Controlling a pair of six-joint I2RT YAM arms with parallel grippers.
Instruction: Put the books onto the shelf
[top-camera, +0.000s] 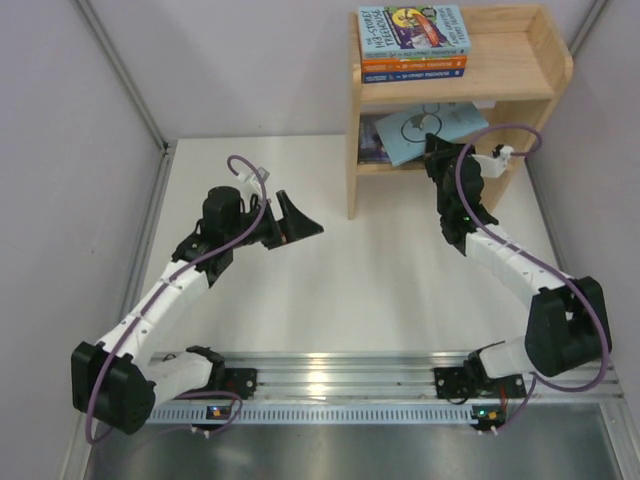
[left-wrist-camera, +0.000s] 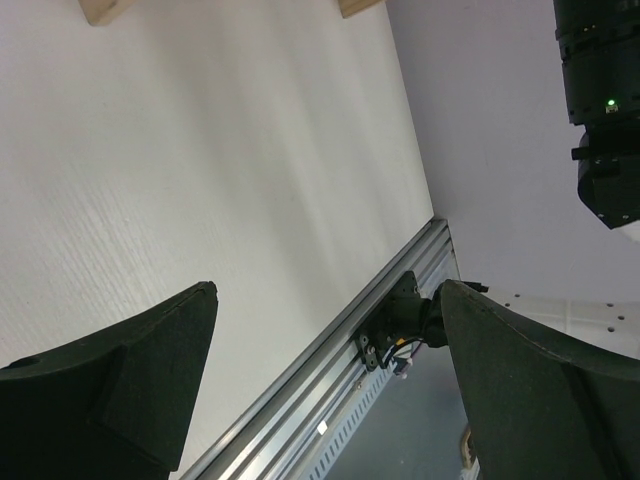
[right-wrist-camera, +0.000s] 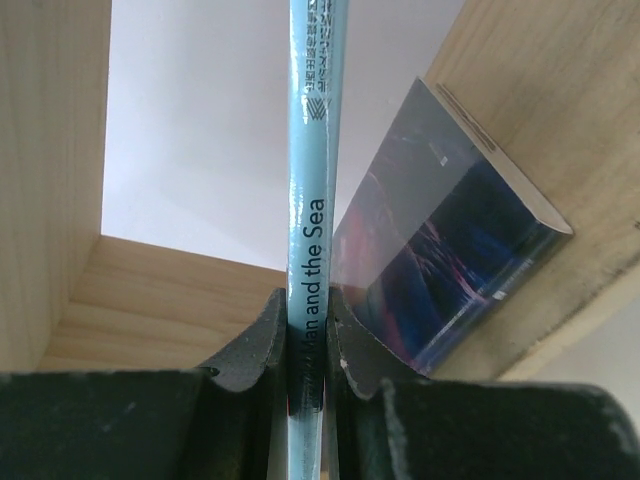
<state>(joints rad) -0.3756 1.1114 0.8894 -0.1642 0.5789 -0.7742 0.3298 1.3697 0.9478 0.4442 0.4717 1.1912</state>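
Note:
The wooden shelf (top-camera: 540, 70) stands at the table's back right. On its top level lie three books in a stack (top-camera: 413, 40): light blue with a purple picture on top, orange below it, dark blue at the bottom. On the lower level a dark purple book (top-camera: 368, 143) sits at the left. My right gripper (top-camera: 437, 152) is at the lower level, shut on a pale blue book (top-camera: 430, 126) that pokes out of the opening, tilted. In the right wrist view the pads (right-wrist-camera: 262, 335) clamp that book's spine (right-wrist-camera: 308, 180), with the purple book (right-wrist-camera: 450, 270) beside it. My left gripper (top-camera: 300, 222) hovers open and empty left of the shelf.
Grey walls enclose the table on both sides. An aluminium rail (top-camera: 330, 375) with both arm bases runs along the near edge. The left wrist view shows white table top, that rail (left-wrist-camera: 330, 390), the shelf's feet (left-wrist-camera: 105, 10) and the open gripper (left-wrist-camera: 328, 290).

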